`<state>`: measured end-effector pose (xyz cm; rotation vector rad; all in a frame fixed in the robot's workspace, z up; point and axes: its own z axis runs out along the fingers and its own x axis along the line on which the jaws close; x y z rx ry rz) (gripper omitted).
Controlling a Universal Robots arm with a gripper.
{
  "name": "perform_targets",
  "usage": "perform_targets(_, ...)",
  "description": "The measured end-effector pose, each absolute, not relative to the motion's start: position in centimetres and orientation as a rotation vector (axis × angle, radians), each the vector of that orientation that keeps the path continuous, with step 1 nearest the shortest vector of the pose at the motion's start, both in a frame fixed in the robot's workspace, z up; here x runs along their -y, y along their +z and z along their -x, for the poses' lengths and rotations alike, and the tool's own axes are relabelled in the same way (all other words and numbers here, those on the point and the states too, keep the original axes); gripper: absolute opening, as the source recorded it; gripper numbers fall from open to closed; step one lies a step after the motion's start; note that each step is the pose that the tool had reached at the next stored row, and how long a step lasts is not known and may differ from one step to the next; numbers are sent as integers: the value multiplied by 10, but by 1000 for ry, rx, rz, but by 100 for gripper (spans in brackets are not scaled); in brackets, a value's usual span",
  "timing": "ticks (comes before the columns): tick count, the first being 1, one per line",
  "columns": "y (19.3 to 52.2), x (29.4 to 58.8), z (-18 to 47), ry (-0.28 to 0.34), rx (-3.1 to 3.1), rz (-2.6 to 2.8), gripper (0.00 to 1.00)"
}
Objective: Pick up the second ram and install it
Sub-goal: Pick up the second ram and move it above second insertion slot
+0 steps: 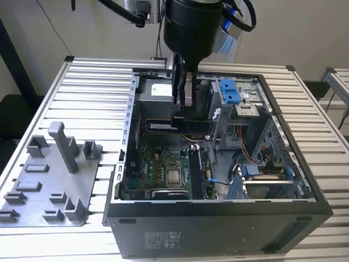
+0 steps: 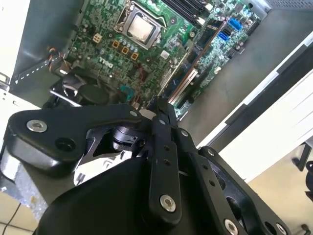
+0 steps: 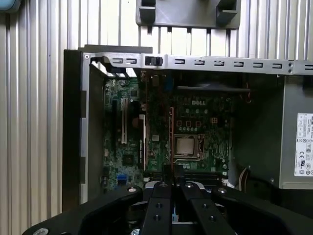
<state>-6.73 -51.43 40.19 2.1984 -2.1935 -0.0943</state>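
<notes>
In the exterior view the second ram (image 1: 163,126), a dark blue stick with a white label, hangs level above the motherboard (image 1: 158,164) inside the open computer case (image 1: 218,210). My gripper (image 1: 180,117) reaches down from above and is shut on the stick near its middle. The memory slots (image 1: 197,172) run beside the processor socket (image 1: 174,176), below and to the exterior view's right of the stick. In both wrist views the fingers (image 2: 159,112) (image 3: 171,178) are pressed together over the motherboard (image 3: 161,132), near the processor socket (image 3: 187,146) (image 2: 139,27).
A grey plastic tray (image 1: 49,185) with an upright post (image 1: 62,144) lies on the slatted table at the exterior view's left, also the tray (image 3: 188,12). A power supply (image 1: 158,90), a blue drive bracket (image 1: 229,90) and cables (image 1: 245,155) crowd the case interior.
</notes>
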Motion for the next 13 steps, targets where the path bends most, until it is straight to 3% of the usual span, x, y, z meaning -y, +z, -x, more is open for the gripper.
perform_targets(13, 402, 513, 57, -94, 2194, -2198, 12)
